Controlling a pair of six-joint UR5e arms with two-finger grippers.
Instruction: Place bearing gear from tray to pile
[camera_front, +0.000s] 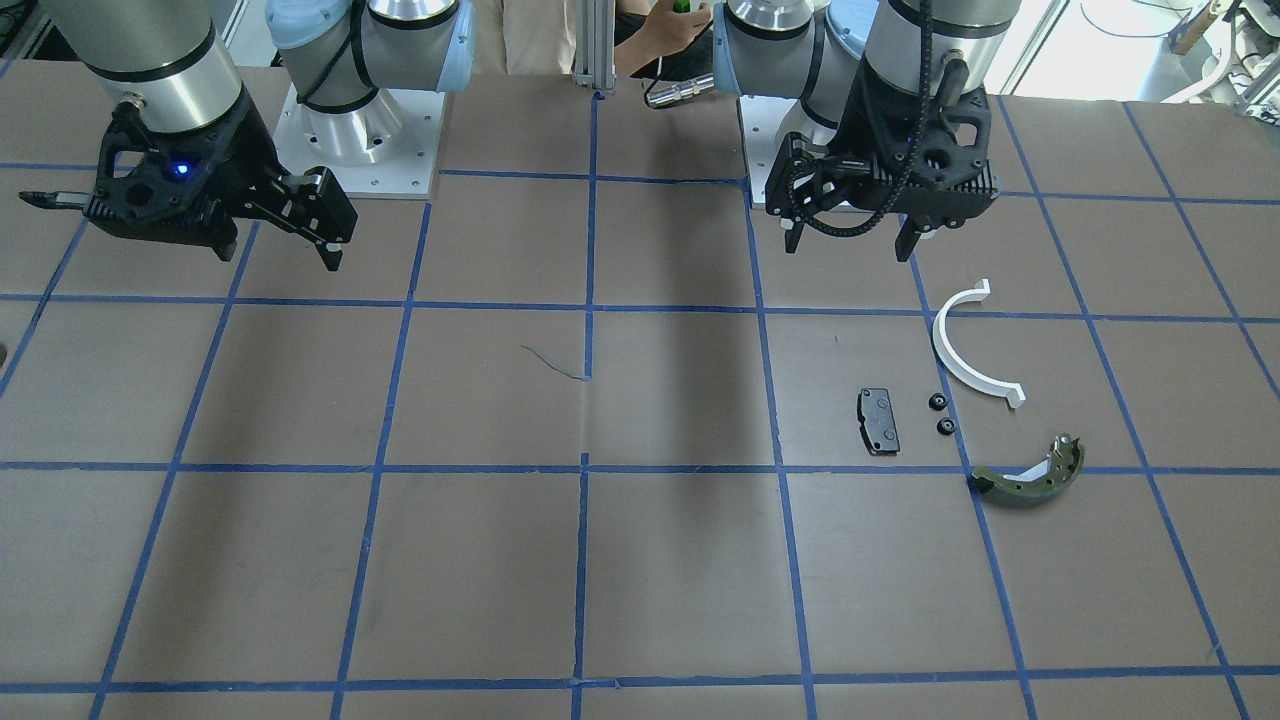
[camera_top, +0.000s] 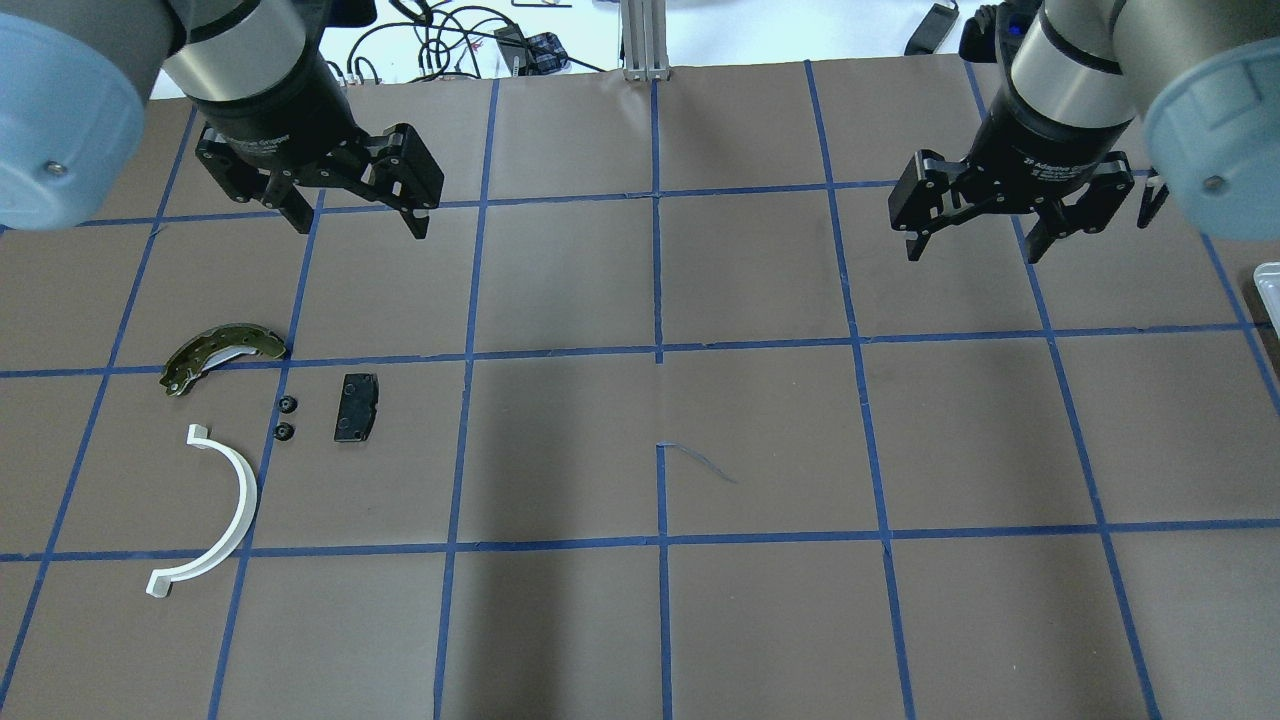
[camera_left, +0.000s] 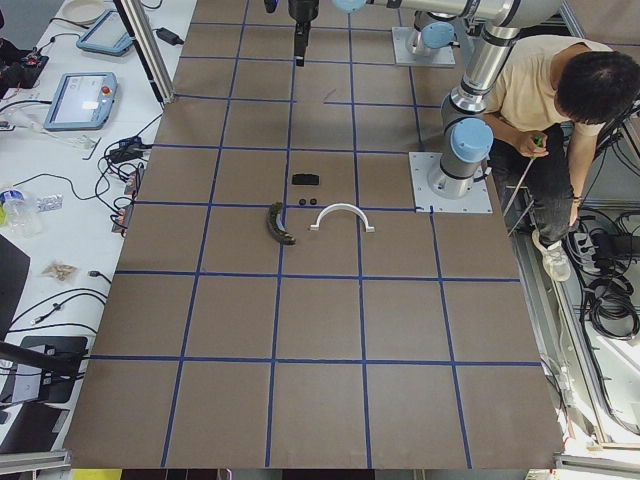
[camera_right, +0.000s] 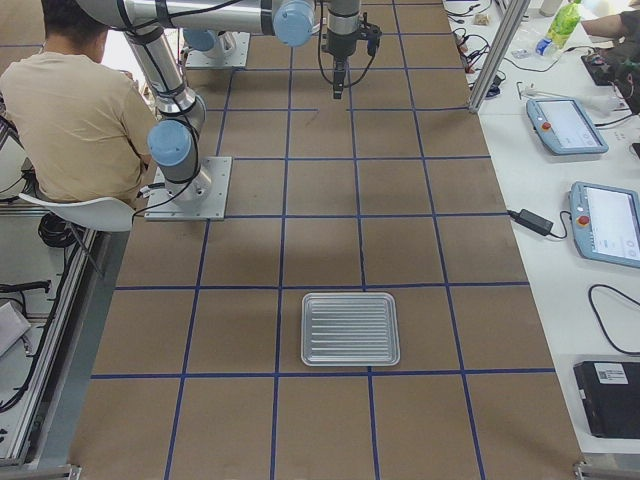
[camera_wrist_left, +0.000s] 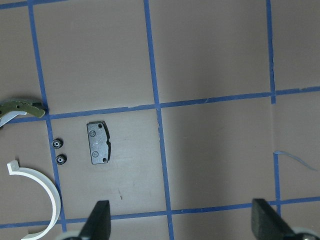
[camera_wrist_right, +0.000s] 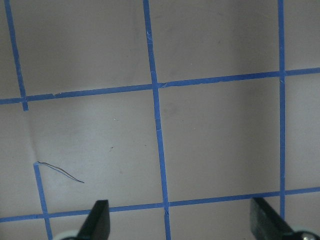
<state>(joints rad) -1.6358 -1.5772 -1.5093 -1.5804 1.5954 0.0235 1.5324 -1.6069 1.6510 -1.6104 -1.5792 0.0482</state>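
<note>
Far left of the counter: the pile, loose parts lying flat and apart from each other. The olive brake shoe sits on a blue tape line, farther from the robot. The white half-ring lies nearer the robot, its open side facing the counter's left edge. Just right of these are two bearing gears, small, black and round. They sit side by side without touching, right beside a tape line, between the brake shoe and half-ring on one side and the black pad on the other. So the gears are in the pile, on bare counter.

The left tool hangs above the counter beyond the pad, fingers spread wide, pinching nothing. In its wrist view both fingers frame bare counter, with the pile at left.

Centre: a thin blue stray mark beside a tape end.

The right tool hangs over bare counter, fingers spread, nothing between them.

Far right: the ribbed metal tray lies flat at the counter's right end, well apart from the pile and both tools. The overhead view shows only its corner.

A person in a beige shirt sits behind the robot bases.
</note>
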